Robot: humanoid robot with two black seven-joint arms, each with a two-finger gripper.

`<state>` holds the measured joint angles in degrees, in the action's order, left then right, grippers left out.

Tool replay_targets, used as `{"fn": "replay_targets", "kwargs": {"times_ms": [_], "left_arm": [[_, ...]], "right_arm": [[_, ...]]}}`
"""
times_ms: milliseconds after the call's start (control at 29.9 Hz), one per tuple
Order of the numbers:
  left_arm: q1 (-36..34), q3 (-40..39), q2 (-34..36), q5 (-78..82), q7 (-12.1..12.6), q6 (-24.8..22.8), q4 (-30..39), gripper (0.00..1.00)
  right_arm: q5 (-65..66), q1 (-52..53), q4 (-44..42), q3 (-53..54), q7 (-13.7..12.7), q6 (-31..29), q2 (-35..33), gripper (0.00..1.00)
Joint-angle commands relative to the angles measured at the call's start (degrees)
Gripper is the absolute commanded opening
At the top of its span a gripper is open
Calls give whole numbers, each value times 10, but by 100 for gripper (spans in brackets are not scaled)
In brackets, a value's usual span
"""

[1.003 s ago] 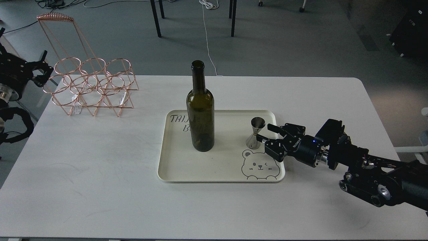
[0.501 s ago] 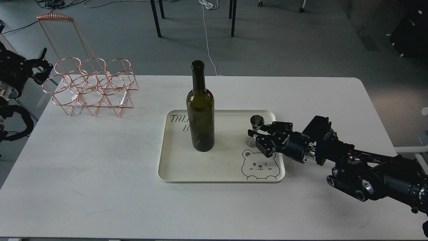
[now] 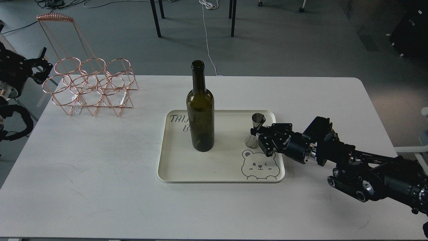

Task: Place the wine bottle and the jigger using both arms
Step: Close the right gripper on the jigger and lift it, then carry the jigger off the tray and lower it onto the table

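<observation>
Wide gap on tray (image 3: 167, 174) between wine bottle (image 3: 200, 113) and jigger (image 3: 255, 131). Copper wire rack (image 3: 90, 88) blocks table (image 3: 100, 187) back-left corner; front table bare.

Grey floor (image 3: 284, 43), dark table legs (image 3: 155, 18), cables (image 3: 207, 36).

On the cream tray (image 3: 174, 167) we read dark handwritten letters "THI" and below them "B"; the wine bottle (image 3: 200, 117) hides the rest. Small white lettering on our right gripper (image 3: 259, 134) is probably a brand, unreadable.
</observation>
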<state>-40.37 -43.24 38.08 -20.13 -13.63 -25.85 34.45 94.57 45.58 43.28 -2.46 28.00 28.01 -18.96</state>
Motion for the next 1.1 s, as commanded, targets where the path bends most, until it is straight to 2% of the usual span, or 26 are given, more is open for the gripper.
{"fn": "replay_targets", "kwargs": {"times_ms": [0, 100, 267, 535, 902, 1069], "left_arm": [[-3, 0, 2, 0, 1, 0, 0, 99], [-4, 0, 2, 0, 1, 0, 0, 99], [-13, 3, 2, 0, 1, 0, 0, 99], [-14, 3, 2, 0, 1, 0, 0, 99], [-21, 4, -2, 1, 1, 2, 0, 99], [-23, 6, -1, 1, 2, 2, 0, 99]], "right_arm": [[-1, 8, 1, 3, 0, 0, -5, 5], [-3, 20, 2, 9, 0, 0, -17, 5], [-6, 22, 2, 55, 0, 0, -76, 5], [-45, -27, -4, 92, 0, 0, -174, 5], [-83, -103, -9, 91, 0, 0, -191, 6], [-83, -107, -8, 91, 0, 0, -190, 14]]}}
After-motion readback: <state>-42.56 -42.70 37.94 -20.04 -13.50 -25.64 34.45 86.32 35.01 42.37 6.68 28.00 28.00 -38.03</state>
